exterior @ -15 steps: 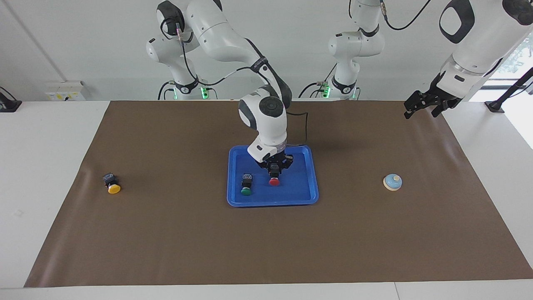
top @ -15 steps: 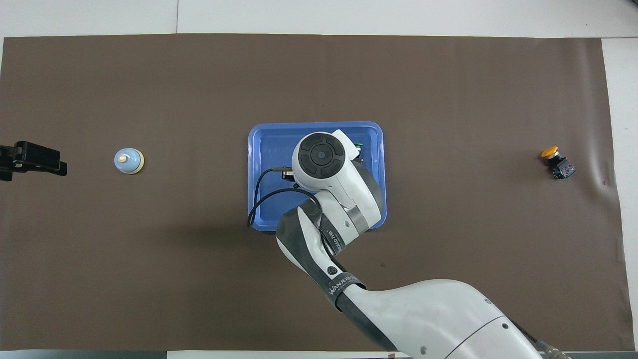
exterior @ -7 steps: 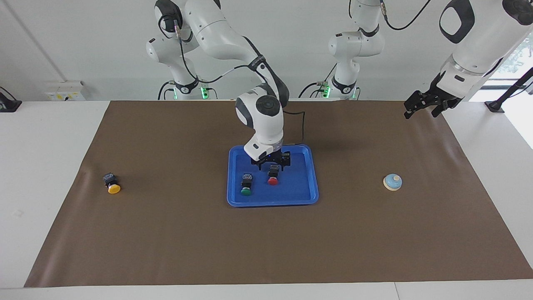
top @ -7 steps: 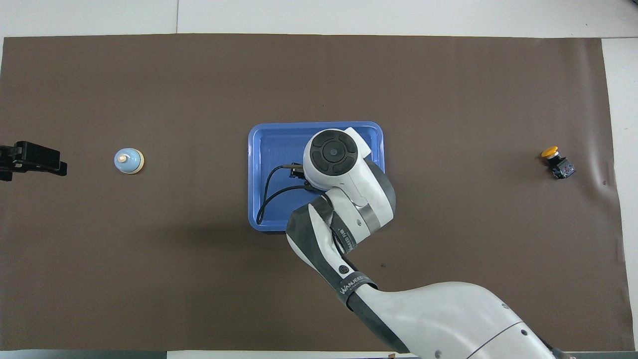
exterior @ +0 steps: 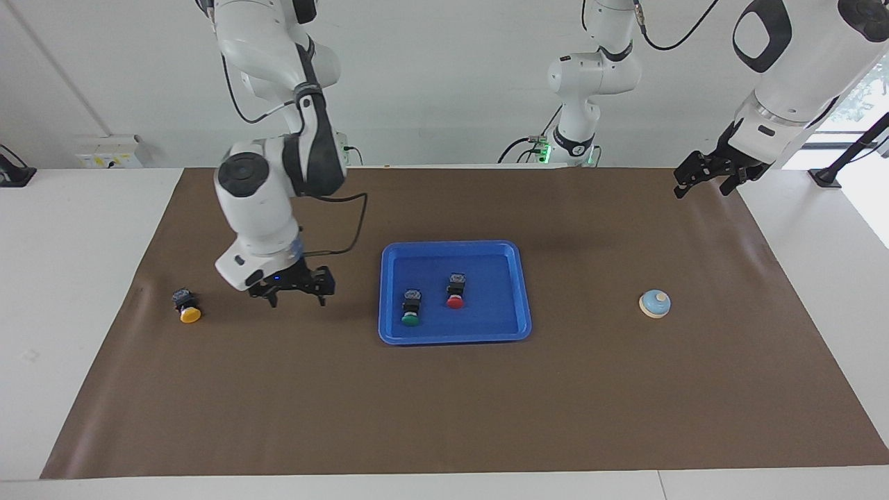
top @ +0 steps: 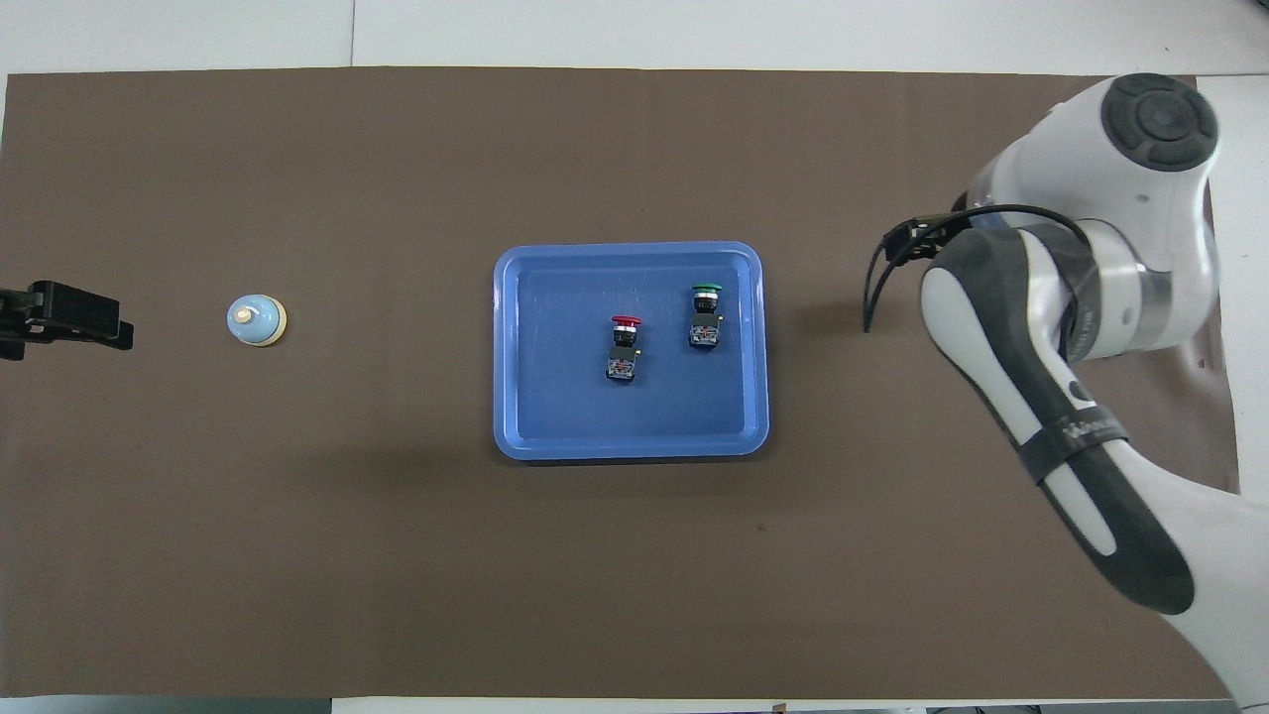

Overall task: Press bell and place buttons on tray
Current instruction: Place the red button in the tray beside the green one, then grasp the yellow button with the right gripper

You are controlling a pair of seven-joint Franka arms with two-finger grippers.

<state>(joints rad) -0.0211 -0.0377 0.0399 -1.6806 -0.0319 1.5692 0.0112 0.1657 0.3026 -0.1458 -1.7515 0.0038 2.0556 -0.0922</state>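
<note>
The blue tray lies mid-mat. On it rest the red button and the green button, both on their sides. The yellow button lies on the mat toward the right arm's end; the overhead view hides it under the right arm. My right gripper hangs open and empty over the mat between the yellow button and the tray. The light-blue bell sits toward the left arm's end. My left gripper waits open above the mat's edge there.
A brown mat covers the table, with white tabletop showing past both of its ends. The right arm's cable hangs in a loop beside its wrist.
The right gripper opened and let go of the red button on the tray, rose, and swung over toward the yellow button. The left arm stayed still.
</note>
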